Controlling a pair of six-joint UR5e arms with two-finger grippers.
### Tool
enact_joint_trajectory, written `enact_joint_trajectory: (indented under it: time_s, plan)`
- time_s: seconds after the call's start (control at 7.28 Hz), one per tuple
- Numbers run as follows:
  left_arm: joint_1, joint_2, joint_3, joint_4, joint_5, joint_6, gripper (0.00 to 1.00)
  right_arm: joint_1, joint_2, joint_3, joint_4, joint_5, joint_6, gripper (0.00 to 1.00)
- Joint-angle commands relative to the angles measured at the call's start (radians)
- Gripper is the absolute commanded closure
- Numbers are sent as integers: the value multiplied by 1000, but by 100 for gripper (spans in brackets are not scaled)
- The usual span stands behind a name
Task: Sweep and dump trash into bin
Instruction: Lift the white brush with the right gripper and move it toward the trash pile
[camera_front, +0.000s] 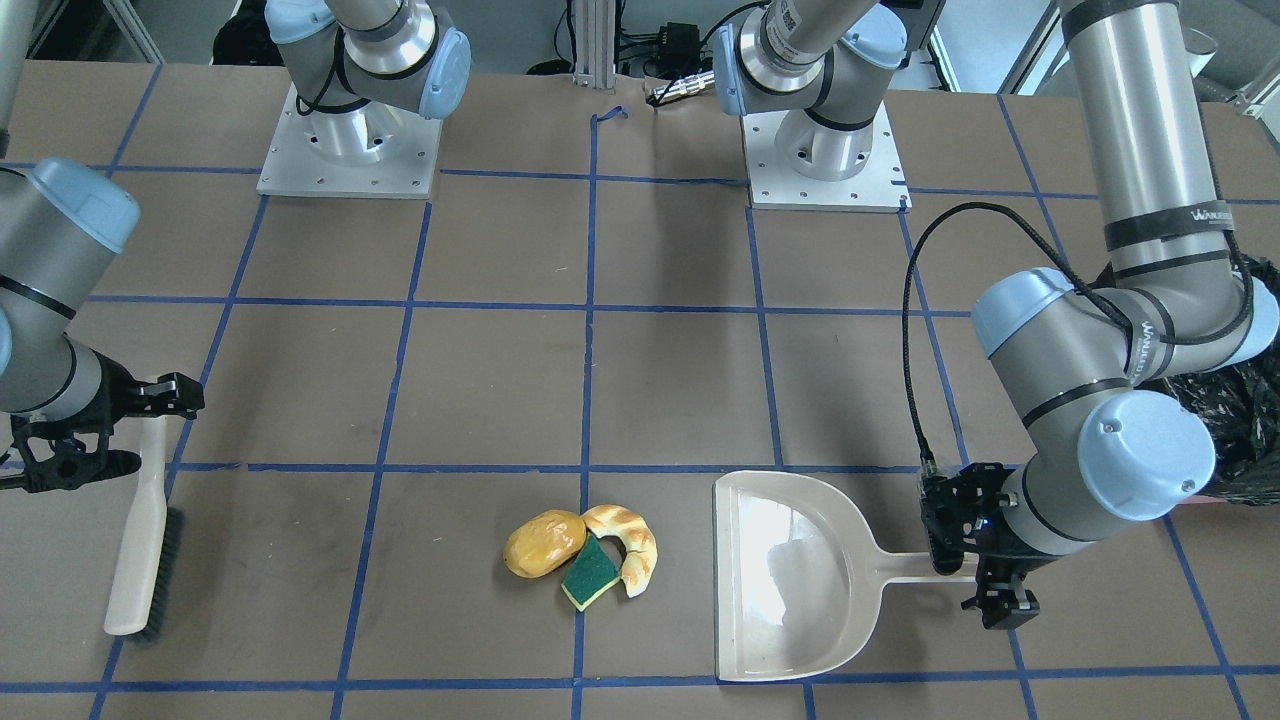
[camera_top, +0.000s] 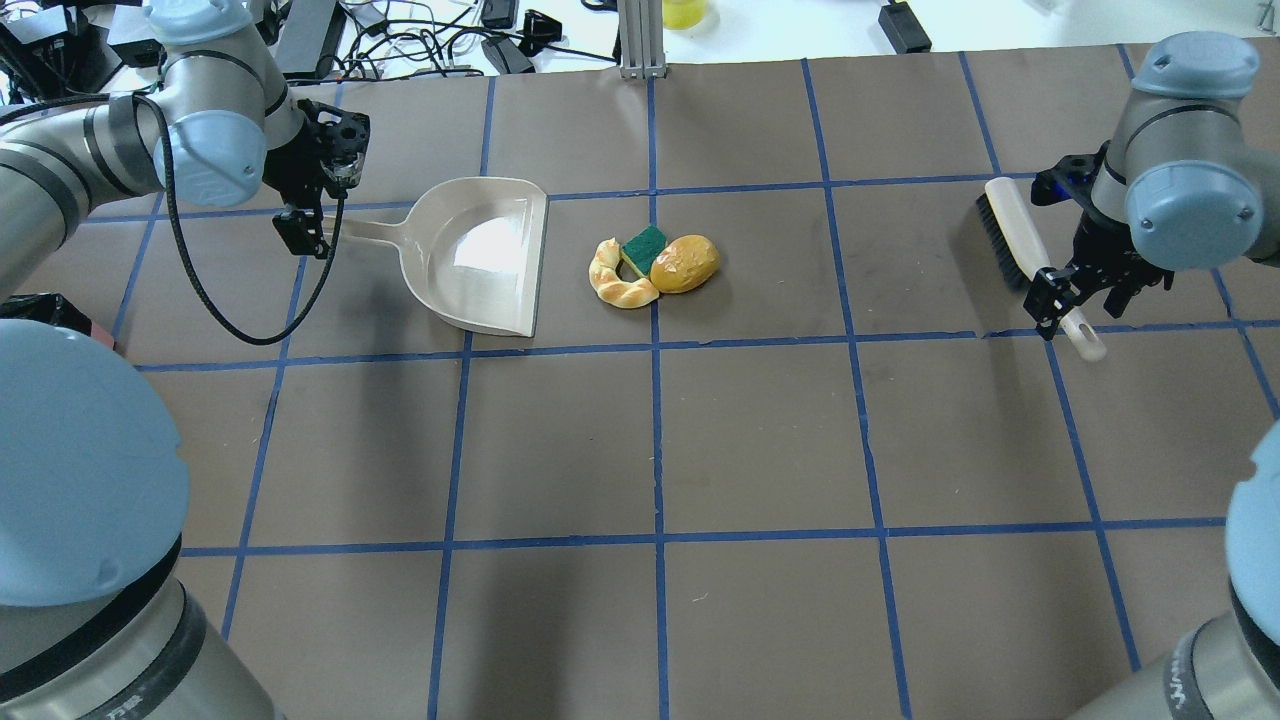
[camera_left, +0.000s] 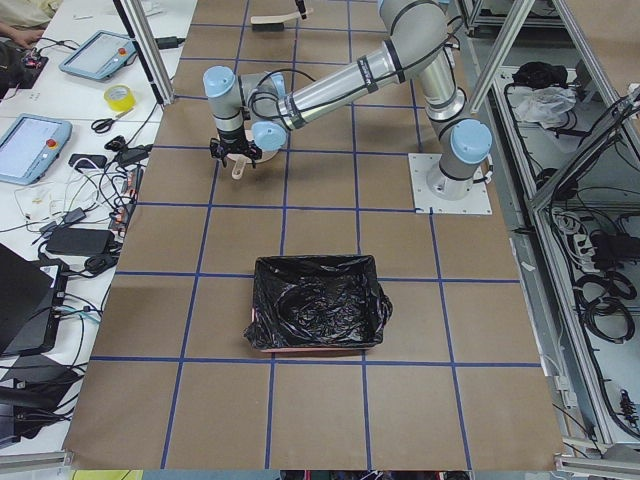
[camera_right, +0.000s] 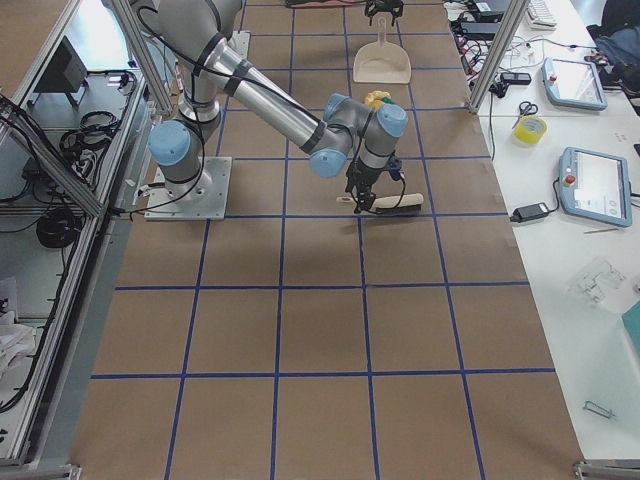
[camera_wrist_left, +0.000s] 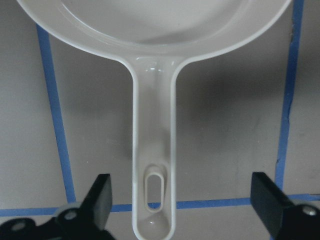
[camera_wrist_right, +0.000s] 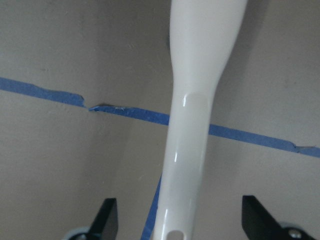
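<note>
The trash lies in one cluster: a golden bread roll (camera_front: 543, 543), a tan croissant (camera_front: 632, 548) and a green-and-yellow sponge (camera_front: 590, 573); they also show in the overhead view, the roll (camera_top: 685, 263), the croissant (camera_top: 615, 285) and the sponge (camera_top: 643, 250). A beige dustpan (camera_top: 480, 255) lies flat beside them, its mouth facing them. My left gripper (camera_top: 305, 215) is open, its fingers on either side of the dustpan handle (camera_wrist_left: 152, 150) without touching it. My right gripper (camera_top: 1075, 295) is open over the handle (camera_wrist_right: 195, 110) of a brush (camera_top: 1010, 235). The bin (camera_left: 318, 315), lined with a black bag, stands apart on my left.
The brown table has a blue tape grid (camera_top: 655, 345). The bin's black bag shows at the edge of the front view (camera_front: 1235, 410), behind my left arm. The arm bases (camera_front: 350, 150) stand at the robot's side of the table. Cables and tablets (camera_left: 30, 145) lie on a side bench.
</note>
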Motion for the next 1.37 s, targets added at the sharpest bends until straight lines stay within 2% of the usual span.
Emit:
enact_joint_trajectory:
  time_s: [0.0, 0.27, 0.55, 0.82, 1.1, 1.24]
  plan:
    - [2, -36, 4, 39, 0, -6, 11, -2, 0, 3, 14, -1, 5, 32]
    - [2, -35, 4, 36, 0, -16, 24, -2, 0, 3, 14, 1, 10, 58]
    - [8, -33, -8, 27, -5, -21, 25, -2, -2, 1, 14, 1, 11, 73]
    - [10, -35, 1, 22, -8, -21, 25, 1, -19, -11, 14, 4, 29, 74]
    - [10, -35, 11, 16, -10, -47, 25, 48, -84, -22, 141, 19, 205, 74]
    - [8, -38, 19, 12, -10, -68, 25, 112, -106, -22, 164, 16, 280, 76]
